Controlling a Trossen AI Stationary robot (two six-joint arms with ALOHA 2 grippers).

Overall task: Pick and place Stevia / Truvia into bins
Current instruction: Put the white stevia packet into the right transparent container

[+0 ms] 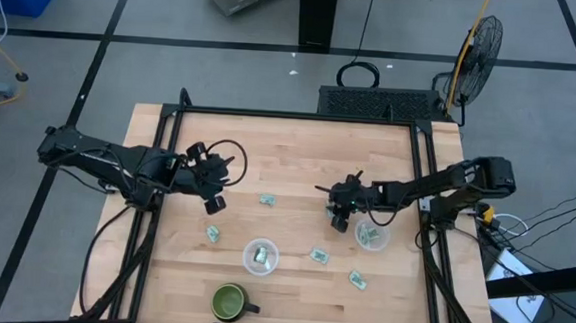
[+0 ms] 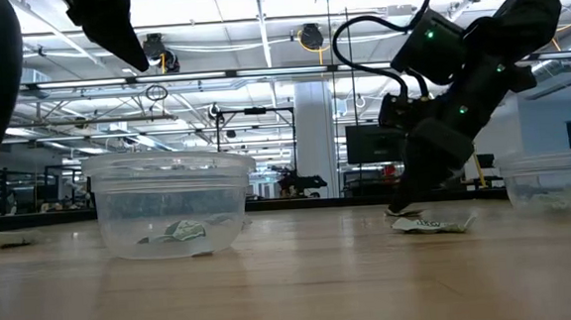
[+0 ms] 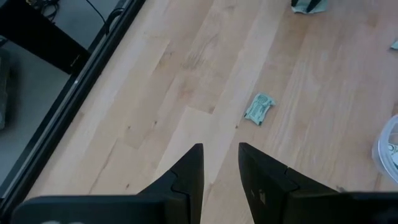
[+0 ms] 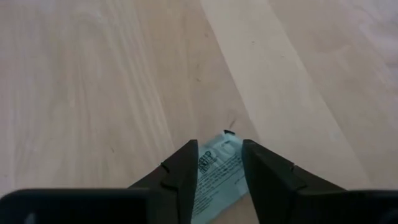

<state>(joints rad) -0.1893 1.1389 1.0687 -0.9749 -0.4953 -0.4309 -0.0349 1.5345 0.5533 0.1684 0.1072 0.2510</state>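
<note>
Pale green and white packets lie flat on the wooden table: one (image 1: 267, 199), one (image 1: 212, 234), one (image 1: 318, 255) and one (image 1: 358, 279). Two clear cups stand there, one (image 1: 260, 257) with a packet (image 2: 184, 231) in it, and one (image 1: 371, 234) that also holds packets. My left gripper (image 3: 221, 158) hovers high over the table's left part, narrowly open and empty, and a packet (image 3: 259, 107) lies beyond it. My right gripper (image 4: 220, 155) is down at the table beside the right cup. It is open, with a finger on each side of a packet (image 4: 217, 174). My right gripper comes from above with its fingers (image 4: 183, 168) on either side of a packet's long edges (image 4: 208, 163). The packet lies flat on the table. I cannot tell whether the fingers touch it.
A dark green mug (image 1: 229, 300) stands near the table's near edge. Black frame rails run along the left (image 1: 157, 174) and right (image 1: 428, 190) sides. Bare wood lies toward the far edge.
</note>
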